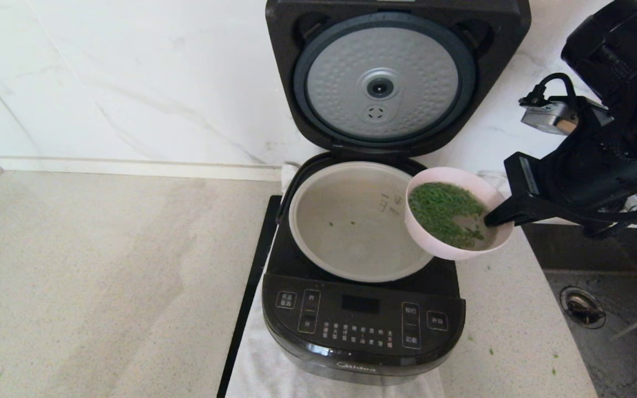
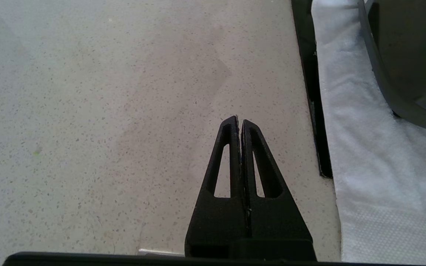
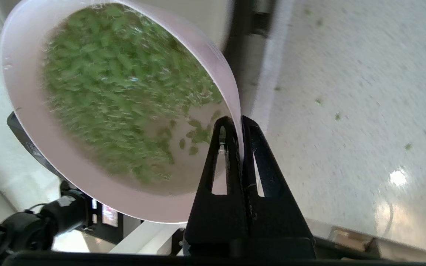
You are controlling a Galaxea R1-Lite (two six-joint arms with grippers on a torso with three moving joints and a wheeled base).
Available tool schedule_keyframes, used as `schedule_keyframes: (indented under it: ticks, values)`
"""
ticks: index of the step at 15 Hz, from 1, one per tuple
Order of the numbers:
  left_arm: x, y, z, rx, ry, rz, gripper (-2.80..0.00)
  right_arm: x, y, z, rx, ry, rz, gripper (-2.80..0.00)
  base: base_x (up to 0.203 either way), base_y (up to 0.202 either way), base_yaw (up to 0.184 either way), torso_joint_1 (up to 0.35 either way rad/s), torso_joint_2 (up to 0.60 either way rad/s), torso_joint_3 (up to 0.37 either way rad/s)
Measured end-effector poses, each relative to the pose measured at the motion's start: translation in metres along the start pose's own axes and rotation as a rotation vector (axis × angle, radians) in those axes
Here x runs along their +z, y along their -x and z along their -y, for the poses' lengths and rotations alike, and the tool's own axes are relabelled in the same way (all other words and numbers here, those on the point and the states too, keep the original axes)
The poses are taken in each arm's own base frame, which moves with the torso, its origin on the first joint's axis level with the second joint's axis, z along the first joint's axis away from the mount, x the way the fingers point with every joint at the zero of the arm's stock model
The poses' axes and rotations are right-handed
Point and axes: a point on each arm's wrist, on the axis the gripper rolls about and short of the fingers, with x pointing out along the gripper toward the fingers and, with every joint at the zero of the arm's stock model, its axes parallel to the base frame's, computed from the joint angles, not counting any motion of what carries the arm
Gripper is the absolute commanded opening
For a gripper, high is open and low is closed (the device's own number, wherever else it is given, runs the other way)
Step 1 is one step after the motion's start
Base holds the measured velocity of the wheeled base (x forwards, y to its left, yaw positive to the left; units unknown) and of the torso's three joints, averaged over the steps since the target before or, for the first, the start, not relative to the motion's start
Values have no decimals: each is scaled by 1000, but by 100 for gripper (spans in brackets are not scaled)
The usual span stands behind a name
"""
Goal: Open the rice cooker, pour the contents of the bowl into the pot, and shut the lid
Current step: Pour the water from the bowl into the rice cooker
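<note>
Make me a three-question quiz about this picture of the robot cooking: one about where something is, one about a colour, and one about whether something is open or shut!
1. Where is the small pale pink bowl?
A. held over the beige inner pot's rim
B. in the sink
C. on the counter, left of the cooker

2. What colour are the chopped bits in the bowl?
A. red
B. green
C. yellow

3. How is the glossy black rice cooker's lid?
A. shut
B. taken off and lying on the counter
C. open, standing upright

Answers: 1 A, the right gripper pinches the bowl's rim above the pot's edge. 2 B, the heap is bright green. 3 C, the lid's silver underside faces forward.
</note>
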Motion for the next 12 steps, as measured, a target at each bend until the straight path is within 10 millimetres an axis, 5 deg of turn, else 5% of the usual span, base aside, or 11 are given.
schedule_keyframes:
  ticks: [12]
  values:
    - [0, 0, 0, 0, 0, 0, -280, -11, -41, -57, 66, 98, 37, -280, 0, 0, 0, 0, 0, 0]
